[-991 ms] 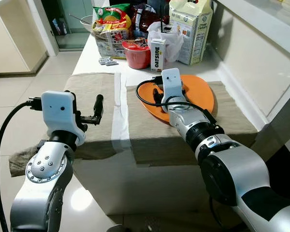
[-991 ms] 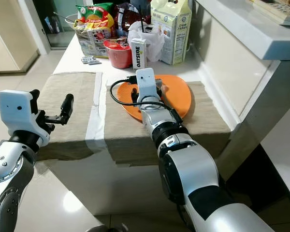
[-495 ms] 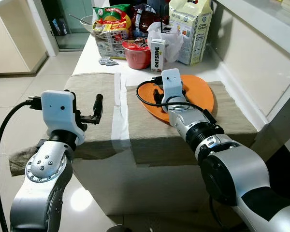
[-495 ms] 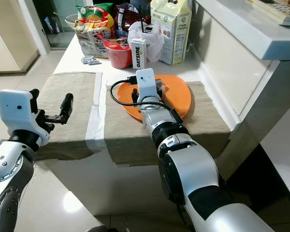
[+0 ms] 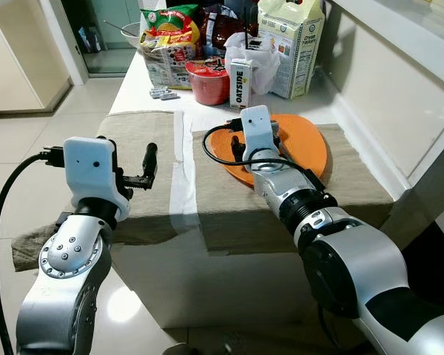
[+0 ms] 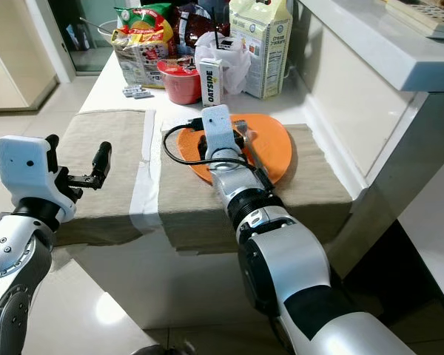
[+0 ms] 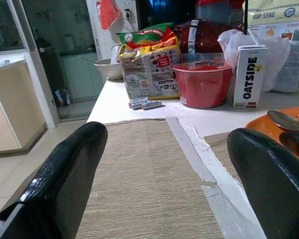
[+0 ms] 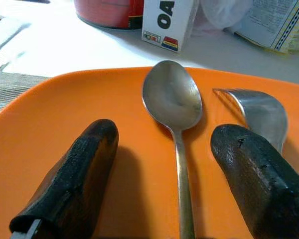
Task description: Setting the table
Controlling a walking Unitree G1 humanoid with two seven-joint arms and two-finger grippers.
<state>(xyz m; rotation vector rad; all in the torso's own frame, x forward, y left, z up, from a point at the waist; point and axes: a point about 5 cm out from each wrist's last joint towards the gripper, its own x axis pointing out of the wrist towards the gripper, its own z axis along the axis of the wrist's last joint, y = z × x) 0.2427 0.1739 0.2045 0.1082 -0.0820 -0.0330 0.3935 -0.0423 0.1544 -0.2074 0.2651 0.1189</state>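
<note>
Straddling spoon [image 8: 175, 107], right gripper [image 8: 164, 184] spread, fork [image 8: 259, 112] half-hidden

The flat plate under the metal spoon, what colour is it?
The plate is plain orange, clearest in the right wrist view.

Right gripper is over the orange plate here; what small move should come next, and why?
Probably lower the right gripper and close on the spoon. Its fingers stand open astride the handle, the fork lies beside, both on the orange plate.
</note>
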